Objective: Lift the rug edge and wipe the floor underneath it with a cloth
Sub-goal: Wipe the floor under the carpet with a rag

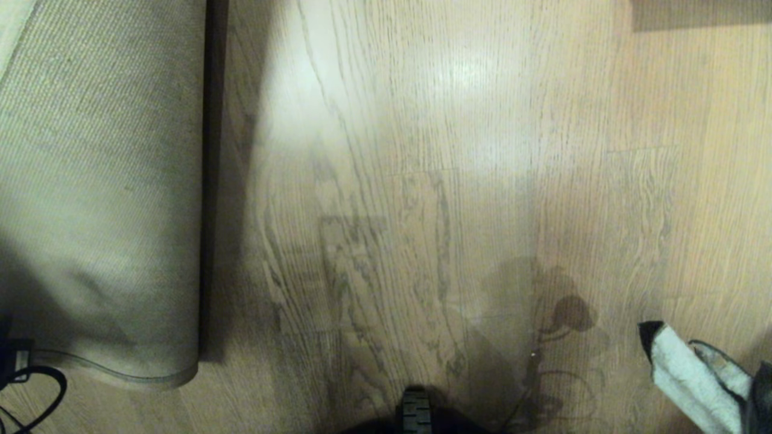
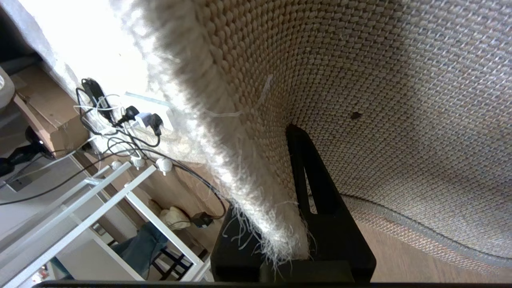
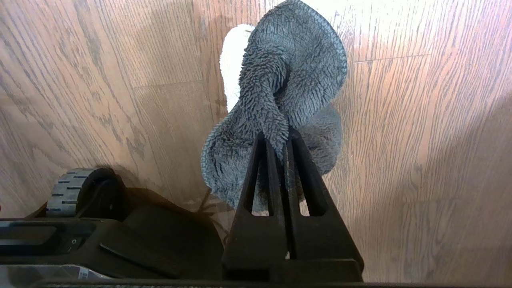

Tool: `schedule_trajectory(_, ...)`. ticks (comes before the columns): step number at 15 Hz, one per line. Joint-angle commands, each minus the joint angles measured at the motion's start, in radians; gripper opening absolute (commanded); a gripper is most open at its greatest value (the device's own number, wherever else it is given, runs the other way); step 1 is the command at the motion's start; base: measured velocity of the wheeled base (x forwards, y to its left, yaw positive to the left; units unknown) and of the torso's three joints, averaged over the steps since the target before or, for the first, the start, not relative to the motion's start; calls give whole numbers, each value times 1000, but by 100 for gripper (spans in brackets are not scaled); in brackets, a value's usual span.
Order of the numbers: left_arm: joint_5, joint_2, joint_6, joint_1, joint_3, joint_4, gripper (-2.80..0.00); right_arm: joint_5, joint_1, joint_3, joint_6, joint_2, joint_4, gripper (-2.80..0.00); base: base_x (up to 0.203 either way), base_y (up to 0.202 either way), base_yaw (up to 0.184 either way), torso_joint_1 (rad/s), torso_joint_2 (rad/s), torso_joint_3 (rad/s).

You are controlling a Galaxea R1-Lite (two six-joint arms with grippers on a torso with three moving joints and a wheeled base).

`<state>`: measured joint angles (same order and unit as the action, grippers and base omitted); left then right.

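The rug (image 1: 102, 181) lies folded back on the left of the head view, its tan woven backing facing up. The rug edge (image 1: 120, 377) curves along the fold's near end. In the left wrist view my left gripper (image 2: 278, 160) is shut on the rug edge (image 2: 276, 224) at its frayed corner; one black finger (image 2: 320, 192) lies against the backing and the pile hides the other. Bare wood floor (image 1: 422, 181) fills the middle. My right gripper (image 3: 278, 138) is shut on the grey-teal and whitish cloth (image 3: 292, 76), which hangs above the floor (image 3: 420, 120). In the head view the cloth (image 1: 681, 374) shows at the lower right.
Black cables (image 1: 36, 386) lie by the rug's near corner. My base's wheel (image 1: 416, 410) shows at the bottom middle, and also in the right wrist view (image 3: 66, 192). Beyond the lifted rug, a power strip with plugs (image 2: 136, 116), a white frame (image 2: 100, 200) and a cardboard box (image 2: 48, 116).
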<state>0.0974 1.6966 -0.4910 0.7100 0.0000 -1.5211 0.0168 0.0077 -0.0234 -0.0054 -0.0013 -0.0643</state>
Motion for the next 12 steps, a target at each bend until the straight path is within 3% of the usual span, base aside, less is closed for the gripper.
schedule_trajectory(1, 1, -9, 12, 2, 0, -49, -280, 0, 0, -1, -1, 1, 0, -280, 0, 0, 0, 0, 0, 0)
schedule_trajectory(5, 1, -12, 20, -4, -5, -49, -280, 0, 0, 0, -1, 1, 0, -280, 0, 0, 0, 0, 0, 0)
schedule_trajectory(12, -12, -40, 48, -91, 0, -49, -280, -7, 0, 3, -40, 1, 7, -280, 0, 0, 0, 0, 0, 0)
